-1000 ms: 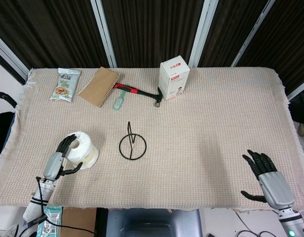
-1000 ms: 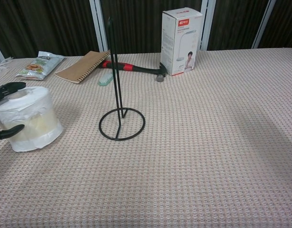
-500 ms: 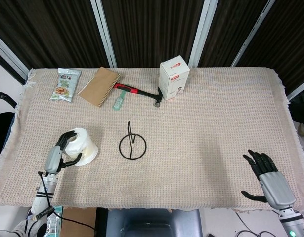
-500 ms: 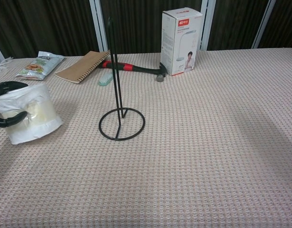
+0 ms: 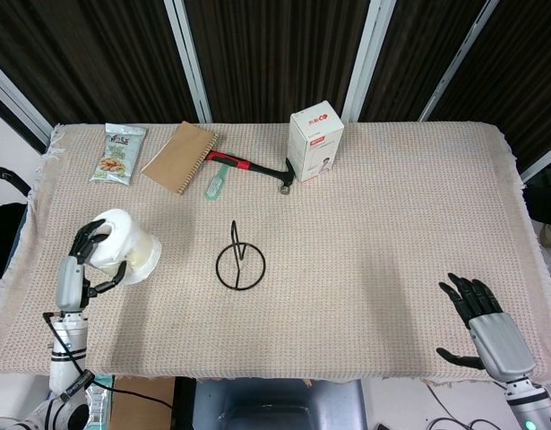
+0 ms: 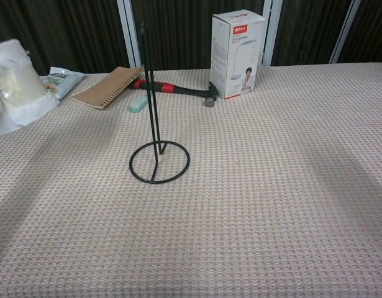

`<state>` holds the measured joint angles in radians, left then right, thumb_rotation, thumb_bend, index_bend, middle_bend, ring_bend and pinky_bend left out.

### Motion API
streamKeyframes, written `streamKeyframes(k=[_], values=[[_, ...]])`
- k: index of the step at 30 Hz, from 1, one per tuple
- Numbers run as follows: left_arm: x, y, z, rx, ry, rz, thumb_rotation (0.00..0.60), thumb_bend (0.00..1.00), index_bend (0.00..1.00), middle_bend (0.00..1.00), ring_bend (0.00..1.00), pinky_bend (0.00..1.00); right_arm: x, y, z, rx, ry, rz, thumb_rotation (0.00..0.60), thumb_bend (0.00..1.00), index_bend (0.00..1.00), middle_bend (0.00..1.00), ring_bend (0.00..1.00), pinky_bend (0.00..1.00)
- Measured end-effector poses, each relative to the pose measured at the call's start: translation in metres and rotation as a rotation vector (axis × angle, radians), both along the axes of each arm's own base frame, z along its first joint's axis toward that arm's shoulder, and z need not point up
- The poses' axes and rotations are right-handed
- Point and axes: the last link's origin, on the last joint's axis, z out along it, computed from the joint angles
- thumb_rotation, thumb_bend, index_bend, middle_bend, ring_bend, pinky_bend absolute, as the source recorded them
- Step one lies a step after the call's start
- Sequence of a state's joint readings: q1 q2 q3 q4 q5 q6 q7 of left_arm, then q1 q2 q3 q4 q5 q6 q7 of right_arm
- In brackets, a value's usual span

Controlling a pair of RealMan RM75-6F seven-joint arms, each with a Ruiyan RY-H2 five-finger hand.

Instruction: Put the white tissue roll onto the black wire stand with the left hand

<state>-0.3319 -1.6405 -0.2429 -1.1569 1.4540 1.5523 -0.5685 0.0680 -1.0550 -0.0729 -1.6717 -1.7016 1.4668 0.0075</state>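
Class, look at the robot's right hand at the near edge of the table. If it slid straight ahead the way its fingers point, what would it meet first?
Probably nothing: the right hand points up and slightly left over bare cloth; the white box sits well left of that line.

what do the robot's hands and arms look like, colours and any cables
Both hands pair black fingers with a silver-grey metallic back. The left hand sits on a slim pale grey forearm with a thin black cable running down along it. The right hand continues into a silver wrist section with a small lit green dot near the frame's bottom edge. No sleeves or readable markings show.

Left hand (image 5: 85,260) clenched; right hand (image 5: 488,327) splayed open.
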Motion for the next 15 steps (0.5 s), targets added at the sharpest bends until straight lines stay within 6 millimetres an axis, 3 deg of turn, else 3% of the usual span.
streamKeyframes(k=[7,11,15], values=[[0.050,0.004,0.046,0.105,-0.135,-0.124,0.600,0.86,0.72,0.77,0.80,1.00,0.000,0.001,-0.002,0.010,-0.001,0.002,0.600,0.00,0.00,0.00,0.00,0.00],[0.094,0.008,0.071,0.122,-0.244,-0.202,0.600,0.86,0.72,0.77,0.80,1.00,0.001,0.001,-0.001,0.010,-0.005,0.005,0.600,0.00,0.00,0.00,0.00,0.00],[0.132,0.011,0.083,0.135,-0.243,-0.256,0.600,0.86,0.72,0.76,0.80,1.00,0.001,0.001,0.002,0.002,-0.012,0.004,0.600,0.00,0.00,0.00,0.00,0.00]])
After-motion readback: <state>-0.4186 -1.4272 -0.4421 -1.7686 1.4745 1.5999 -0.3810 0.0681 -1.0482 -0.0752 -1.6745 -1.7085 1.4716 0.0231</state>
